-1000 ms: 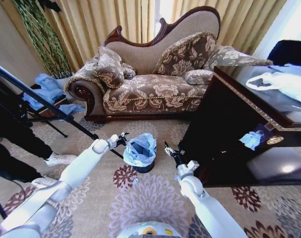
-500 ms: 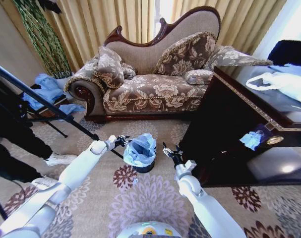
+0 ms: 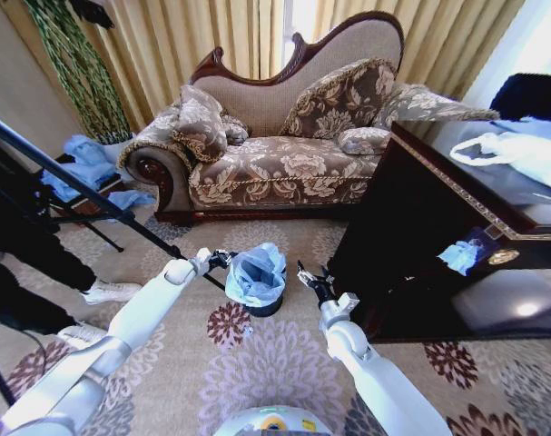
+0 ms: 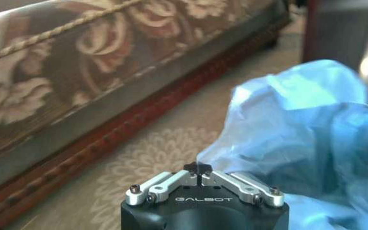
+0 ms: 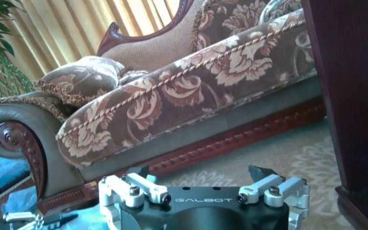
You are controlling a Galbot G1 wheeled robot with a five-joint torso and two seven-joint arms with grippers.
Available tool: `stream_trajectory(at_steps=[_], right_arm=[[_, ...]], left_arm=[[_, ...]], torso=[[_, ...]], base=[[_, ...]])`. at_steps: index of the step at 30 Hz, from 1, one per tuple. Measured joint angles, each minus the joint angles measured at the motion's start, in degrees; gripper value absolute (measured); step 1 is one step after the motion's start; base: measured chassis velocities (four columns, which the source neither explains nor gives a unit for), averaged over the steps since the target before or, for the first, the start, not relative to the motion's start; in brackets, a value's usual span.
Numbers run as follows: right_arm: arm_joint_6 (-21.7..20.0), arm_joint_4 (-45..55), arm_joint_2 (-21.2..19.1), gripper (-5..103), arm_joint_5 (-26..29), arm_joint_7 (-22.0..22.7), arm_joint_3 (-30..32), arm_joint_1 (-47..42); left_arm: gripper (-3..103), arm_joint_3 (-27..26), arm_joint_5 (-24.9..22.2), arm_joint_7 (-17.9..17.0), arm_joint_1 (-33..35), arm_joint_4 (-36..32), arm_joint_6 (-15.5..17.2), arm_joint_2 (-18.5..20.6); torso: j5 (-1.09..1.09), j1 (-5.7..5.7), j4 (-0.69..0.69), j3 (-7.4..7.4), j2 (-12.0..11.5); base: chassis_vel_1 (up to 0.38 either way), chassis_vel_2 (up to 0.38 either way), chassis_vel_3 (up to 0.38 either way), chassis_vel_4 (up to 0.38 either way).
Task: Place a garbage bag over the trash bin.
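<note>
Patterned floral carpet (image 3: 284, 363) carries the trash bin (image 3: 264, 307), bagged; sofa (image 3: 275, 173) behind, dark cabinet (image 3: 411, 236) at right.

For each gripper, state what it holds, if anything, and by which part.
The left gripper is shut at the edge of the garbage bag; whether film is pinched cannot be told. The right gripper is open and holds nothing.
</note>
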Motion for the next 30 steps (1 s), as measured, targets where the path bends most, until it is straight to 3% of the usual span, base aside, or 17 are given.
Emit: stream_trajectory(at_steps=[3,7,12,22,30], right_arm=[[0.0,0.0,-0.2,100,-0.1,0.0,-0.2,-0.3],[0.0,0.3,-0.2,100,-0.3,-0.1,-0.4,-0.5],[0.0,0.7,-0.1,100,-0.6,-0.1,-0.8,-0.5],[0.0,3.0,-0.7,100,-1.1,-0.1,-1.3,-1.2],[0.0,4.5,-1.5,100,-1.1,0.1,-0.9,-1.8]], left_arm=[[0,-0.4,-4.1,-3.9,0.0,1.3,0.9,-0.7],[0,-0.6,-6.0,-5.4,-0.2,3.3,1.2,-1.6],[0,-0.8,-7.0,-5.6,-0.3,5.8,1.2,-2.9],[0,-2.1,-6.1,-5.3,0.1,13.5,-0.9,-9.8],[0,-2.5,-4.8,-5.0,0.3,14.3,-1.0,-10.4]], torso=[[0.0,0.0,-0.01,0.0,0.0],[0.0,0.0,-0.01,0.0,0.0],[0.01,0.0,-0.01,0.0,0.0],[-0.01,0.0,-0.02,0.0,0.0],[0.0,0.0,-0.01,0.0,0.0]], base=[[0.0,0.0,0.0,0.0],[0.0,0.0,0.0,0.0],[0.0,0.0,0.0,0.0],[0.0,0.0,0.0,0.0],[0.0,0.0,0.0,0.0]])
